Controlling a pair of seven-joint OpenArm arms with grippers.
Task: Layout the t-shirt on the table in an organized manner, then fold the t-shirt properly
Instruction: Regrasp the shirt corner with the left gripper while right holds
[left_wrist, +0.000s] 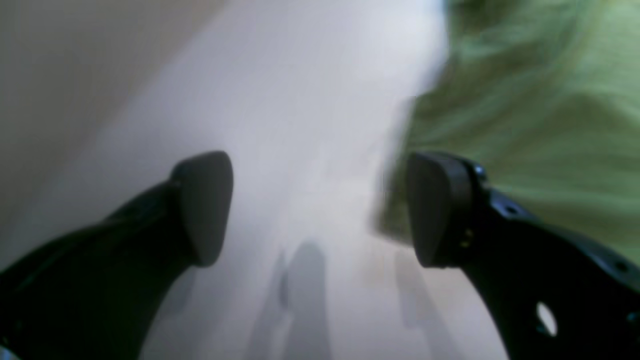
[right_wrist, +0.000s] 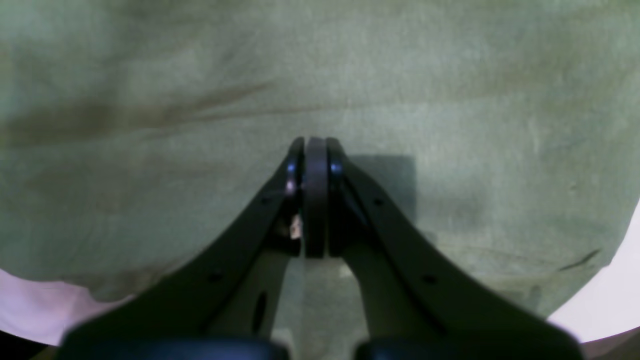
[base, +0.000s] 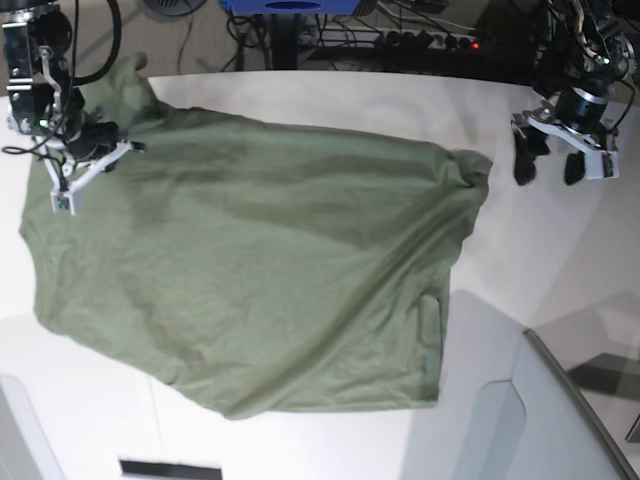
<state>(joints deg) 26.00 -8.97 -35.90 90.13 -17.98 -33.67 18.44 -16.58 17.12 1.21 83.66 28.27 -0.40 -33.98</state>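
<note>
Olive-green soft cloth t-shirt (base: 260, 270) spread beneath pressed-together right gripper (right_wrist: 315, 150); beside, apart from, spread empty left gripper (base: 548, 165), on white smooth table (base: 540, 250).

No lettering, label, brand mark or number can be read anywhere in this scene: the t-shirt (base: 250, 270) shows plain olive cloth, the tabletop (base: 520, 250) bare white, and the left-wrist view is blurred throughout.
</note>
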